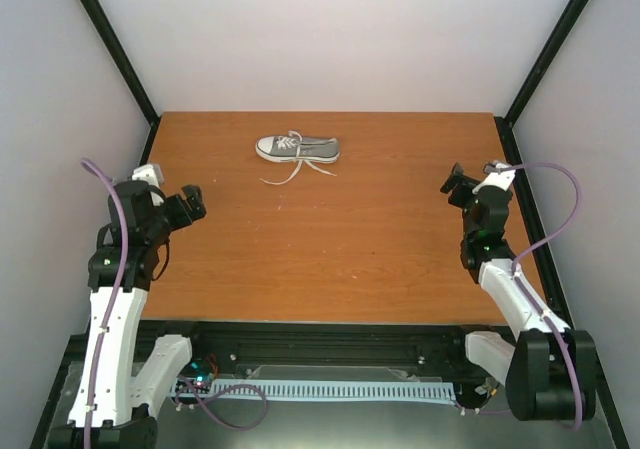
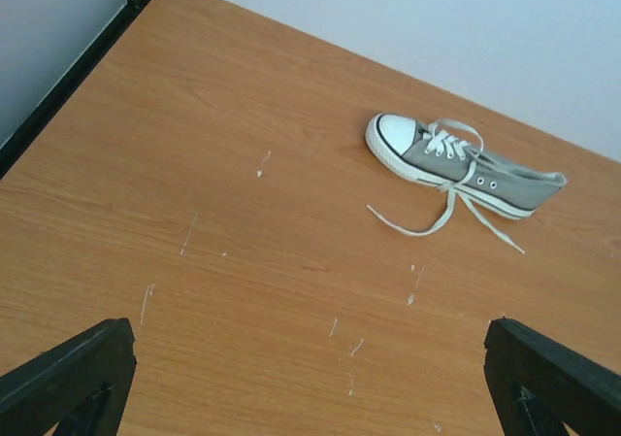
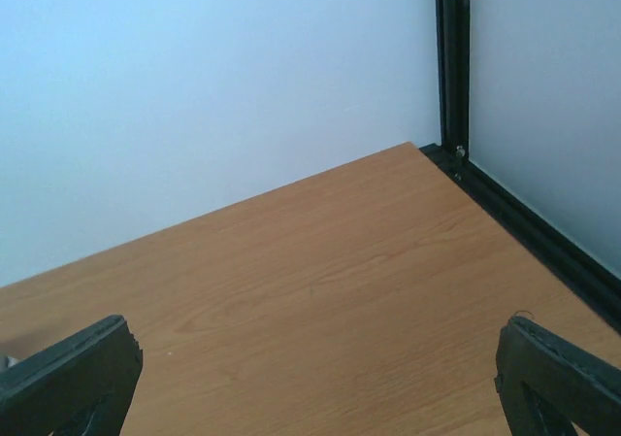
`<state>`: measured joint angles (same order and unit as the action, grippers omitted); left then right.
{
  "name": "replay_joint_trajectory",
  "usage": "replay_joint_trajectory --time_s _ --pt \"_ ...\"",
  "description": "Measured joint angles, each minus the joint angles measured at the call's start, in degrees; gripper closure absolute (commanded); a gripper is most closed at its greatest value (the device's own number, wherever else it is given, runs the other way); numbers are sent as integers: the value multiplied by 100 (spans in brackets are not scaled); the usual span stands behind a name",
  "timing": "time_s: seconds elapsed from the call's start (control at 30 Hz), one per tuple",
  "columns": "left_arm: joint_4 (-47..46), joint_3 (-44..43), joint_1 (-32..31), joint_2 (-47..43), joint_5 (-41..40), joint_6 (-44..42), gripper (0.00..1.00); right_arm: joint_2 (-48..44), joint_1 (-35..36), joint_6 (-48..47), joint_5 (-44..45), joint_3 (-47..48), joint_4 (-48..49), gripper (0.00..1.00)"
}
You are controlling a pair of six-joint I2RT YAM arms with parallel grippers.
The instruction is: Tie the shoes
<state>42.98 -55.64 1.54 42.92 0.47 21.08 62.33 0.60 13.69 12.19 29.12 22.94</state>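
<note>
A small grey canvas sneaker with a white sole and toe cap lies on its side near the back middle of the table, toe to the left. Its white laces are untied and trail loose toward me. It also shows in the left wrist view, far ahead and to the right. My left gripper is open and empty at the left side of the table, well short of the shoe. My right gripper is open and empty at the right side; only a bit of the shoe shows at the left edge of the right wrist view.
The wooden table is walled by white panels with black corner posts. A black frame rail runs along the right edge. Small white scuffs mark the wood before the left gripper.
</note>
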Motion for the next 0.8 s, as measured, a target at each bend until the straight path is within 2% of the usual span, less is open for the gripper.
replay_joint_trajectory --time_s 0.13,0.33,0.63,0.7,0.8 --pt "160 0 0 9 31 -120 0 -214 -4 372 -321 131 -557 0" --pt "188 0 0 94 140 -450 0 417 74 273 -1421 870 -1283 0" --pt "-120 310 0 350 407 -778 0 2157 1032 -190 -2365 2590 -1897 0" --pt "-153 483 0 284 435 -850 0 2608 1163 -186 -2494 2900 -1947 5" --pt "-168 564 0 216 306 -927 0 3473 1283 -170 -2706 3648 -2153 7"
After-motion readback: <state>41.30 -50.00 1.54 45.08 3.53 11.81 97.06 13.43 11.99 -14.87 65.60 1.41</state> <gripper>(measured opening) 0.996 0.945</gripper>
